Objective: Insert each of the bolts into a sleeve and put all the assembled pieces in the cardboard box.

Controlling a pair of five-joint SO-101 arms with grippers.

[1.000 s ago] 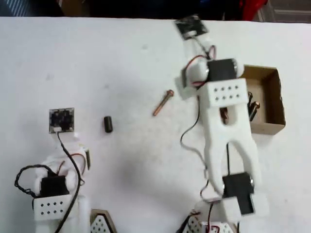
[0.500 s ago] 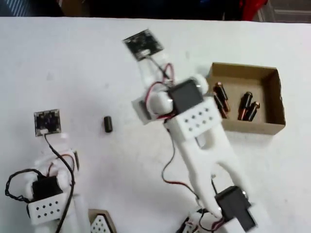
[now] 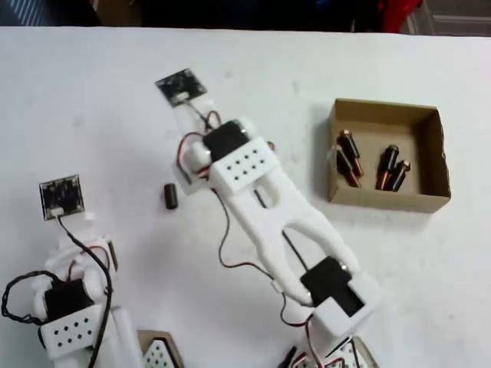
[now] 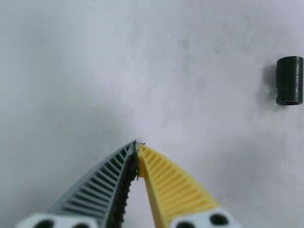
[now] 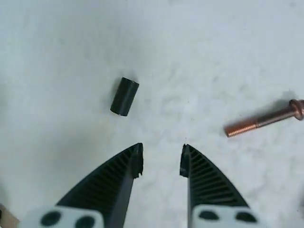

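Left arm (image 3: 73, 307) sat at the near left corner of the white table (image 3: 92, 92). Left gripper (image 4: 137, 146): the grey and yellow fingers met at their tips, fully closed, with nothing between them, over bare table surface.

One black sleeve (image 3: 170, 196) lay on its side on the table, right of the left arm and apart from the left gripper. It lay just beside the wrist end of the right arm (image 3: 268, 207), on that arm's left.

The right arm stretched diagonally from the near right edge toward the table's middle. Right gripper (image 5: 160, 159): black fingers parted by a moderate gap, holding nothing, above the table. The sleeve lay a little ahead of it on one finger's side. One copper bolt (image 5: 263, 118) lay flat on the other finger's side, apart from both the sleeve and the fingertips.

Cardboard box (image 3: 383, 201) stood at the right of the table, well apart from the sleeve. Several assembled pieces (image 3: 347, 157) lay inside it, some by its left wall and others further right.
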